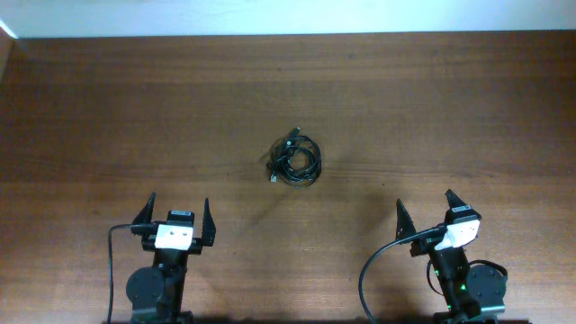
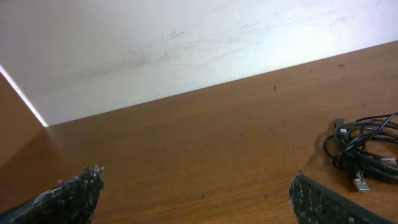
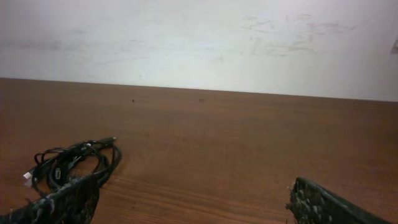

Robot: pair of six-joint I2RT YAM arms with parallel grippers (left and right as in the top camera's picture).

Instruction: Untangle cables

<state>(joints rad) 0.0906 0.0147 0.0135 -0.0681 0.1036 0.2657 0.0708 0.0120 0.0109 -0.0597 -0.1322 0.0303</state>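
Observation:
The cables (image 1: pixel 294 159) lie as a small black bunch of loops with small plug ends in the middle of the wooden table. They show at the right edge of the left wrist view (image 2: pixel 364 149) and at the lower left of the right wrist view (image 3: pixel 74 165). My left gripper (image 1: pixel 175 216) is open and empty near the front left, well short of the bunch. My right gripper (image 1: pixel 425 209) is open and empty near the front right, also apart from the bunch. Its left finger partly overlaps the bunch in the right wrist view.
The brown wooden table (image 1: pixel 135 108) runs back to a white wall (image 1: pixel 288 16). Thick black arm cables (image 1: pixel 373 265) hang by the right arm's base and a thinner one (image 1: pixel 112 261) by the left base.

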